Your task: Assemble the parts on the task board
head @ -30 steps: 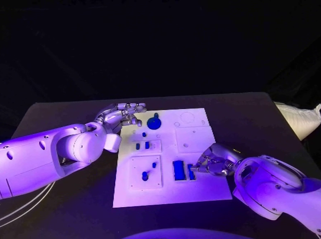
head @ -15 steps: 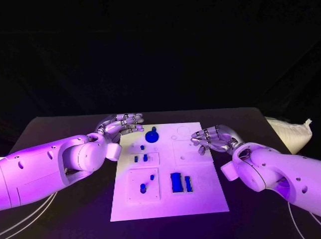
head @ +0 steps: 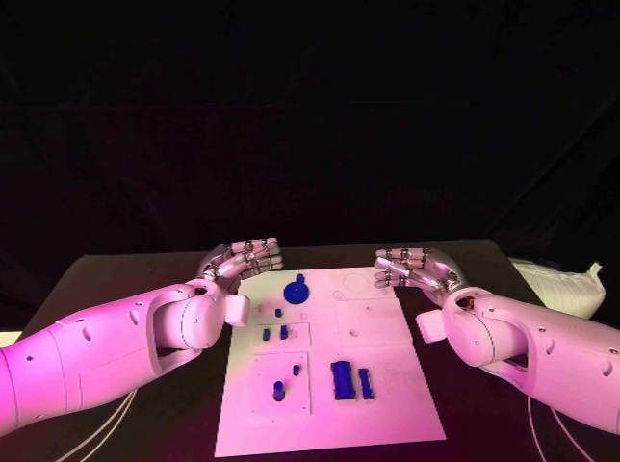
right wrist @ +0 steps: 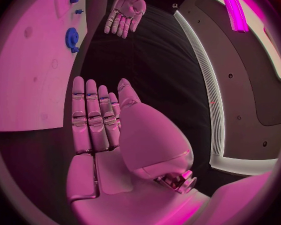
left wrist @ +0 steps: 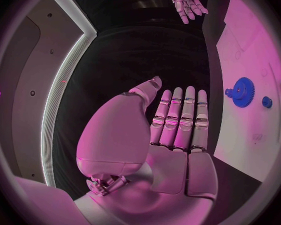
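Both robot hands withdrawn from the task board since one second ago.
The task board (head: pixel 324 385) lies mid-table (head: pixel 130 274), carrying a blue gear (head: pixel 297 288) at its far end, small blue pegs (head: pixel 275 333) in the left recesses and two blue blocks (head: pixel 349 378) nearer the body. The right robot hand (head: pixel 410 266), earlier at the blocks, now hovers beside the far right corner, flat, empty, fingers extended; the left robot hand (head: pixel 244 258) likewise beside the far left corner.

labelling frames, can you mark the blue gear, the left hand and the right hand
blue gear (head: pixel 297 290), head view, on its round toothed face
left hand (left wrist: pixel 172 117), left wrist view, on the straight fingers above the palm
right hand (right wrist: pixel 97 117), right wrist view, on the straight fingers above the palm
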You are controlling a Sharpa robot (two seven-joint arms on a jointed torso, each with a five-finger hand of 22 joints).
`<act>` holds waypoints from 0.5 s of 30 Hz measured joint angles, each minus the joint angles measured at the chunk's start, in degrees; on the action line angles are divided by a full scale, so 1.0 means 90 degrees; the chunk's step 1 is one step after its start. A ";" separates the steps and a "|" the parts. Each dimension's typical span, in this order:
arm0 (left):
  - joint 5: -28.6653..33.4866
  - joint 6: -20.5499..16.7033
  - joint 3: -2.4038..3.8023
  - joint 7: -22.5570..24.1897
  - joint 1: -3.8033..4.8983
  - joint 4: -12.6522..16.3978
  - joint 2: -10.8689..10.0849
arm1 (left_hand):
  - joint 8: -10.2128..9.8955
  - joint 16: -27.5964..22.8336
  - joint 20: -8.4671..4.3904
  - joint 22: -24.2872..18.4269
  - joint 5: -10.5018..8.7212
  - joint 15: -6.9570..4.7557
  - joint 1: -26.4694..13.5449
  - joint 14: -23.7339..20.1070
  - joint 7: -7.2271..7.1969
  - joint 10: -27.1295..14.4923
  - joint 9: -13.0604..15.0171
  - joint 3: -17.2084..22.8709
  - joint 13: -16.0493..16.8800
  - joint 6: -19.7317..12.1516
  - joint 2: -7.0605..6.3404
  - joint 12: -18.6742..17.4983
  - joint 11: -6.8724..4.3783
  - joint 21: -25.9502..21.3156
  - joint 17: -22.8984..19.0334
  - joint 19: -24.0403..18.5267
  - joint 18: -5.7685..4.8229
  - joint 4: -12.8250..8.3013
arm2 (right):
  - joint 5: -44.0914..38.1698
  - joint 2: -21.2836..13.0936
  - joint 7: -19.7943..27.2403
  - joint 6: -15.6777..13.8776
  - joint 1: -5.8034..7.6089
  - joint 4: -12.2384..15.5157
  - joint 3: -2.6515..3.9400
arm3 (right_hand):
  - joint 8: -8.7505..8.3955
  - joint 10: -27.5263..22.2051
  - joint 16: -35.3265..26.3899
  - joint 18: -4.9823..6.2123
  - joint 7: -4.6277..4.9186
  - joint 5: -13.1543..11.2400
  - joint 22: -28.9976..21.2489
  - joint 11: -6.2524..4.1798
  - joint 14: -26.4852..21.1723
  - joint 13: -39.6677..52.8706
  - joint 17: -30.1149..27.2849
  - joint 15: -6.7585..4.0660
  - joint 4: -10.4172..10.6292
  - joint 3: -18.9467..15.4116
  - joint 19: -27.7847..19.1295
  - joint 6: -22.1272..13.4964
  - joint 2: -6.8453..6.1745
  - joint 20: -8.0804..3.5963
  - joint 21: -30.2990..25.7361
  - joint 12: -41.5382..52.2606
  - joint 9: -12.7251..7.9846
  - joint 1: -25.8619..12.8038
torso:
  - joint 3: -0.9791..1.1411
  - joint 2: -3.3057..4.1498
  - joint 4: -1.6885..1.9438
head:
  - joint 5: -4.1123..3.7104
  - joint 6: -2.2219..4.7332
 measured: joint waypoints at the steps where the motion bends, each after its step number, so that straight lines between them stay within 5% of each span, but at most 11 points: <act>1: 0.0016 -0.0033 0.0001 0.0034 -0.0011 -0.0030 0.0031 | 0.0000 -0.0030 0.0000 -0.0030 0.0000 0.0000 0.0000 0.0000 0.0000 0.0000 0.0000 -0.0003 0.0000 0.0000 0.0000 -0.0021 0.0000 0.0000 -0.0014 0.0000 0.0000 -0.0003 | 0.0064 0.0033 0.0063 0.0043 0.0000 -0.0060 0.0000 | 0.0000 0.0016 -0.0036 0.0000 0.0022 0.0000 -0.0064 -0.0016 0.0054 -0.0072 -0.0062 -0.0007 -0.0042 0.0010 0.0058 0.0022 -0.0018 -0.0011 -0.0053 0.0000 -0.0037 -0.0063 | 0.0008 -0.0006 0.0001 | 0.0010 0.0012; 4: 0.0045 -0.0092 0.0002 0.0096 -0.0030 -0.0089 0.0091 | -0.0002 -0.0092 0.0000 -0.0102 0.0000 -0.0004 0.0001 0.0065 0.0023 -0.0005 -0.0006 -0.0021 -0.0005 -0.0033 0.0046 -0.0043 0.0002 -0.0043 -0.0049 0.0000 -0.0001 -0.0010 | 0.0153 0.0087 0.0160 0.0118 0.0000 -0.0155 0.0000 | -0.0001 0.0071 -0.0093 0.0000 0.0009 0.0000 -0.0189 -0.0020 0.0094 -0.0192 -0.0175 -0.0007 -0.0135 0.0048 0.0140 0.0050 -0.0008 -0.0034 -0.0157 -0.0002 -0.0103 -0.0146 | 0.0027 -0.0020 0.0009 | 0.0032 0.0046; 7: 0.0044 -0.0102 -0.0001 0.0087 -0.0031 -0.0076 0.0072 | -0.0151 -0.0236 -0.0165 -0.0429 -0.0029 -0.0100 -0.0851 -0.0508 -0.0066 -0.0632 -0.0141 -0.0271 -0.0130 -0.0636 0.0222 -0.0236 -0.0084 -0.0228 -0.0236 -0.0419 0.0000 -0.0054 | 0.0156 0.0071 0.0155 0.0100 0.0002 -0.0128 -0.0009 | -0.0139 -0.0582 -0.0237 -0.0001 -0.0108 -0.0113 -0.0391 -0.0111 -0.0596 -0.0344 -0.0324 -0.0081 -0.0316 0.0128 -0.0465 -0.0516 -0.0128 -0.0158 -0.0300 -0.0150 -0.0203 -0.1122 | 0.0027 -0.0021 0.0012 | 0.0032 0.0048; 9: 0.0037 -0.0128 0.0000 0.0081 -0.0034 -0.0034 0.0055 | -0.0237 -0.0339 -0.0302 -0.0691 -0.0112 -0.0179 -0.1540 -0.0983 -0.0166 -0.1143 -0.0226 -0.0455 -0.0212 -0.1130 0.0367 -0.0351 -0.0168 -0.0345 -0.0359 -0.0782 -0.0076 -0.0083 | 0.0167 0.0055 0.0150 0.0062 0.0012 -0.0088 -0.0034 | -0.0227 -0.1143 -0.0324 -0.0131 -0.0212 -0.0208 -0.0552 -0.0186 -0.1192 -0.0436 -0.0471 -0.0227 -0.0409 0.0219 -0.0989 -0.1007 -0.0282 -0.0268 -0.0408 -0.0239 -0.0364 -0.1909 | 0.0027 -0.0033 0.0028 | 0.0020 0.0054; 11: 0.0025 -0.0175 0.0010 0.0080 -0.0047 0.0037 0.0044 | -0.0297 -0.0426 -0.0421 -0.0911 -0.0254 -0.0245 -0.2116 -0.1381 -0.0244 -0.1572 -0.0285 -0.0608 -0.0265 -0.1542 0.0467 -0.0429 -0.0236 -0.0422 -0.0440 -0.1089 -0.0101 -0.0104 | 0.0191 0.0041 0.0150 0.0006 0.0033 -0.0022 -0.0068 | -0.0280 -0.1608 -0.0387 -0.0155 -0.0294 -0.0283 -0.0681 -0.0253 -0.1680 -0.0493 -0.0572 -0.0359 -0.0490 0.0265 -0.1419 -0.1410 -0.0389 -0.0358 -0.0499 -0.0297 -0.0480 -0.2550 | 0.0027 -0.0057 0.0059 | 0.0002 0.0076; 15: -0.0045 -0.0386 0.0049 0.0089 -0.0089 0.0293 -0.0008 | -0.0353 -0.0575 -0.0619 -0.1289 -0.0455 -0.0356 -0.3103 -0.2064 -0.0382 -0.2317 -0.0350 -0.0868 -0.0331 -0.2250 0.0588 -0.0490 -0.0366 -0.0486 -0.0538 -0.1616 -0.0201 -0.0126 | 0.0295 0.0023 0.0202 -0.0230 0.0111 0.0239 -0.0170 | -0.0333 -0.2390 -0.0442 -0.0252 -0.0437 -0.0409 -0.0901 -0.0362 -0.2507 -0.0562 -0.0691 -0.0525 -0.0594 0.0485 -0.2146 -0.2089 -0.0519 -0.0512 -0.0649 -0.0350 -0.0624 -0.3643 | 0.0037 -0.0157 0.0193 | -0.0056 0.0161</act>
